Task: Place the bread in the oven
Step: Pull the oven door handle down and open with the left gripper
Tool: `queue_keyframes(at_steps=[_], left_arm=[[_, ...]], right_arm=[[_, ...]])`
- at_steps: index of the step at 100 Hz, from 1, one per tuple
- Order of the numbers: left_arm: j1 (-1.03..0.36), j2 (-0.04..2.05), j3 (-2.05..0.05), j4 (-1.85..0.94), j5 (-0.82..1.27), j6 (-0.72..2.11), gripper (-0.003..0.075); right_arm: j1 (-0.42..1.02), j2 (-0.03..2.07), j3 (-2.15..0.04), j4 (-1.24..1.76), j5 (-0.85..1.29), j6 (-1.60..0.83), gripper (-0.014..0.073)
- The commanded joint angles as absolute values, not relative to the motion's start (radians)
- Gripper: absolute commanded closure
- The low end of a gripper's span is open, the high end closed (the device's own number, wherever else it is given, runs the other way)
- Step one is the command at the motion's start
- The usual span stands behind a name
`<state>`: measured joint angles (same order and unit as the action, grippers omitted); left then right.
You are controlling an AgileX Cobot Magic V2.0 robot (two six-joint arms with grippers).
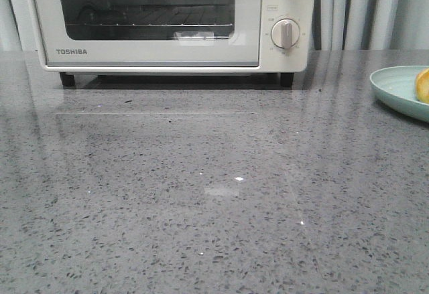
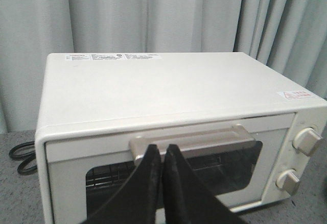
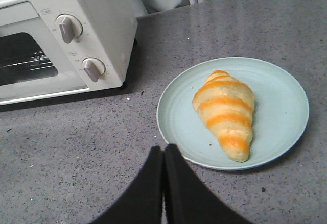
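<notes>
A golden bread point(image 3: 226, 113) roll with orange stripes lies on a pale green plate point(image 3: 278, 89) in the right wrist view, its tapered ends pointing toward the upper and lower parts of the frame. The right gripper point(image 3: 163, 155), its black fingers pressed together and holding nothing, sits at the bottom centre of that frame, just short of the plate's near rim and apart from the bread, which lies up and to the right of the fingertips.

In the front view only a sliver of the bread point(image 1: 422, 85) shows at the right edge, on the plate point(image 1: 395, 90), well to the right of the cream-white oven point(image 1: 161, 53) that stands at the back of the grey speckled countertop point(image 1: 201, 193). The oven door is closed, its wire rack visible through the glass.

The left gripper point(image 2: 159, 150), also clenched and empty, appears before the oven's door handle point(image 2: 204, 140); whether it touches the handle cannot be told.
</notes>
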<state>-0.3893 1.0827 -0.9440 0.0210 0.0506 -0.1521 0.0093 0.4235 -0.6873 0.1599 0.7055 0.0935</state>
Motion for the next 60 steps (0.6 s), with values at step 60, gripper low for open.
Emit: queue_keyframes(at_steps=[60], left_arm=[[-0.475, 1.474, -1.228, 0.025, -0.169, -0.160, 0.0741]], right_arm=[[0.042, 0.440, -0.725, 0.168, 0.643, 0.091, 0.0646]])
